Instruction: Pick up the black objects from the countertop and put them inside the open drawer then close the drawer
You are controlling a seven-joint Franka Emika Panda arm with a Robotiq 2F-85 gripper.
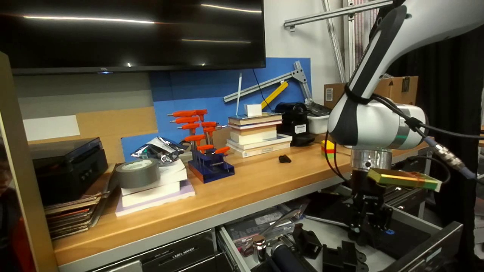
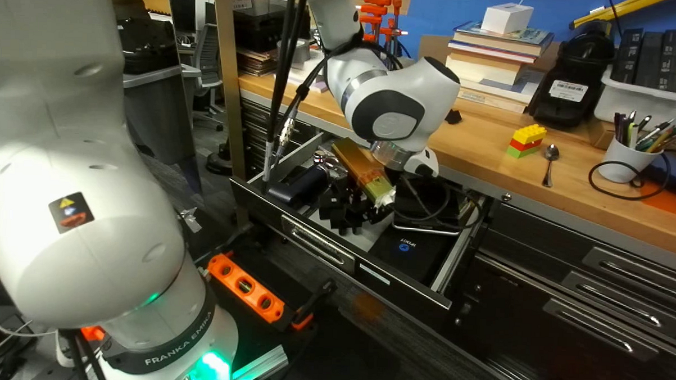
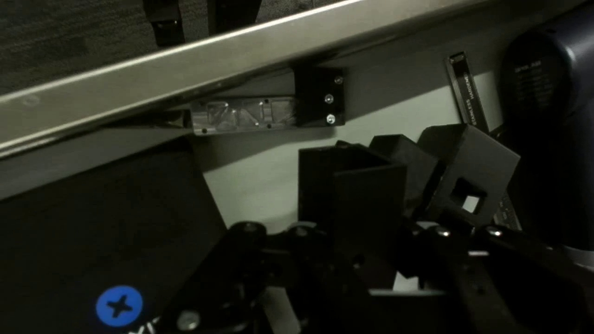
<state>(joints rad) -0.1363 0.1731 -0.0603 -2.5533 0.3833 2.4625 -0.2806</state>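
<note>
Below the tabletop (image 1: 261,175), the drawer (image 2: 341,256) stands pulled out, and the step in hand looks like setting a piece down inside it. The gripper (image 3: 364,232) hangs low in the drawer with a black block (image 3: 362,185) showing between its fingers (image 3: 250,235); whether they pinch it or merely straddle it, I cannot tell. Best to release low, spread gently so the neighbouring block (image 3: 485,167) isn't nudged, then lift straight up. That leaves the small black lump (image 1: 284,159) on the tabletop to fetch before the drawer is pushed home.
</note>
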